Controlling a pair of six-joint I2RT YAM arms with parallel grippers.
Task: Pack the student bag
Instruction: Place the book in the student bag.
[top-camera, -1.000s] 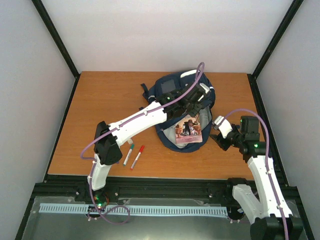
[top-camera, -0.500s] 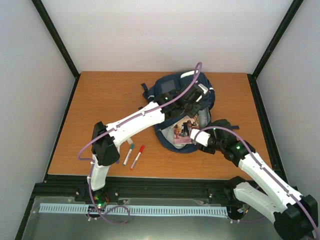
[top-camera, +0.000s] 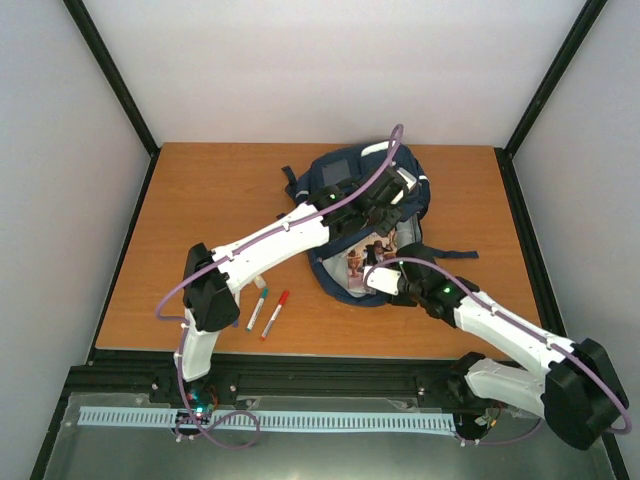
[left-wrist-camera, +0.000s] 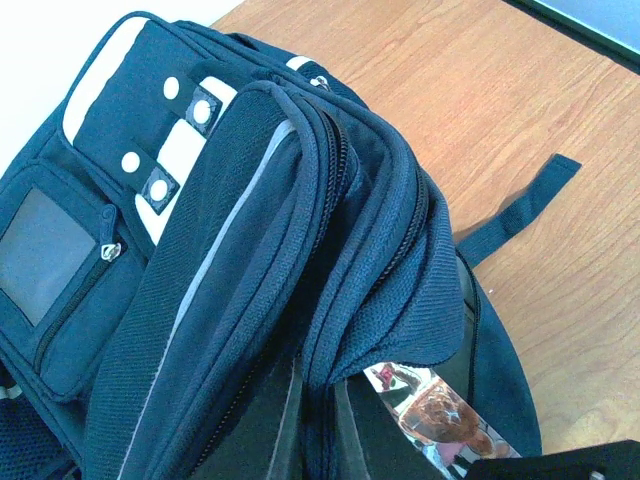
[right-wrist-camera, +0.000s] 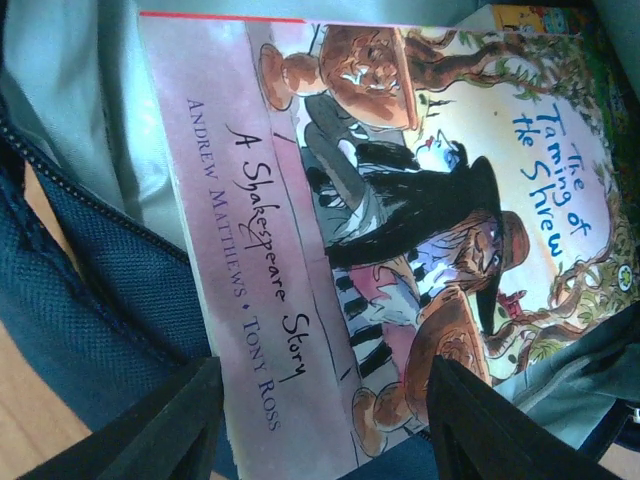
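The student bag (top-camera: 340, 175) lies mid-frame on the table (top-camera: 200, 220), mouth agape. The left gripper (top-camera: 388, 205) is clenched, seemingly pinching its flap. The right gripper (right-wrist-camera: 325, 375) hangs released over the book (right-wrist-camera: 400, 200) inside.

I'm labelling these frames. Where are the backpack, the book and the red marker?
backpack (top-camera: 338, 168), top view, on its front pocket.
book (right-wrist-camera: 400, 220), right wrist view, middle of its cover.
red marker (top-camera: 275, 314), top view, middle of its barrel.

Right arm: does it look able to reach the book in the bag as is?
Likely yes. The right claw hovers close over the book, jaws apart. The left claw holds the student bag open, and nothing lies between.
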